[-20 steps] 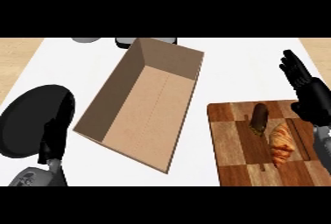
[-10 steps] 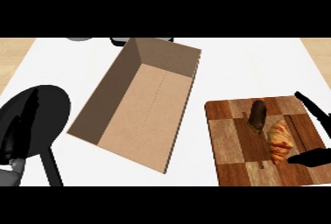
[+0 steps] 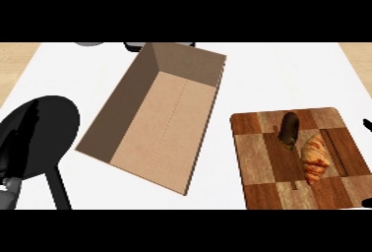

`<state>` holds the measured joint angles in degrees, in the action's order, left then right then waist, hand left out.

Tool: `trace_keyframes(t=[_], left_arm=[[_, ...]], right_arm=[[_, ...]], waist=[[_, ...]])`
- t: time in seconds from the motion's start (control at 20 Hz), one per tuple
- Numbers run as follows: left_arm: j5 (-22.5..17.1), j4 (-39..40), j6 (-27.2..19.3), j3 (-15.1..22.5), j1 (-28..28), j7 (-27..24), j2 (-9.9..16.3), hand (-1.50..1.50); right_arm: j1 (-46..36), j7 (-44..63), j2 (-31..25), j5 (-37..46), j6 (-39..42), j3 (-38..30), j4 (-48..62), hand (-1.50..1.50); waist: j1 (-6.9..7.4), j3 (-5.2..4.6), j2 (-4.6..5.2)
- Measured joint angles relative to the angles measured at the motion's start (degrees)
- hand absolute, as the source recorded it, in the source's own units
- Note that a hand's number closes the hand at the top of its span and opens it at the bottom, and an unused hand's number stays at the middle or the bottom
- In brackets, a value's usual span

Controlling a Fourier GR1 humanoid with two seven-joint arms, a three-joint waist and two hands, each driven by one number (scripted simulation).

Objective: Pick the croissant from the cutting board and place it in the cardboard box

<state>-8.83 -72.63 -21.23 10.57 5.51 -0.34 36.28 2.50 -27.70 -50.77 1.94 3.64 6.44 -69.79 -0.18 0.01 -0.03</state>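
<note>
Right hand (image 3: 366,123) barely at right edge, fingers unclear; croissant (image 3: 315,158) on cutting board (image 3: 262,162)

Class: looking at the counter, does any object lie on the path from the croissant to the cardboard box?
A dark object partly does. The croissant lies on the cutting board, the dark object beside it. Only bare counter separates the board from the open cardboard box.

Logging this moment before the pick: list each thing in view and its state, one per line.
croissant: lying on the cutting board, not held.
cutting board: flat on the counter, right of the box.
cardboard box: open, nothing inside.
dark object: on the board, against the croissant's upper end.
left hand: open, at the left edge.
right hand: barely in view, fingers unreadable.
</note>
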Motion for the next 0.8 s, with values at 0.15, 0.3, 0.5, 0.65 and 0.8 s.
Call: trace_keyframes(t=[0.15, 0.3, 0.5, 0.65, 0.8], left_arm=[[0.6, -0.7, 0.1, 0.2, 0.7, 1.1, 0.0, 0.0], [1.0, -0.4, 0.3, -0.1, 1.6, 1.7, 0.0, 0.0], [1.7, -0.5, 0.7, 0.1, 2.1, 1.9, -0.7, 0.0], [2.1, -0.6, 0.8, 0.0, 2.7, 2.6, -0.9, 0.0], [2.4, -1.4, 1.3, -0.7, 2.4, 3.4, -0.8, 0.0]], right_arm=[[-2.0, 3.1, -4.6, 5.3, 1.4, 2.0, 0.0, -1.5], [-4.3, 7.4, -8.2, 9.1, 5.2, 4.4, -1.5, -1.5], [-9.7, 15.3, -9.8, 13.3, 12.1, 8.8, -3.4, -1.5], [-13.7, 21.2, -9.4, 16.5, 17.5, 12.3, -4.0, -1.5], [-16.7, 25.7, -6.8, 18.8, 22.0, 14.7, -3.8, -1.5]], waist=[[0.62, -0.04, 0.08], [0.81, -0.07, 0.13], [1.51, -0.09, 0.23], [1.8, -0.08, 0.27], [1.58, -0.06, 0.21]])
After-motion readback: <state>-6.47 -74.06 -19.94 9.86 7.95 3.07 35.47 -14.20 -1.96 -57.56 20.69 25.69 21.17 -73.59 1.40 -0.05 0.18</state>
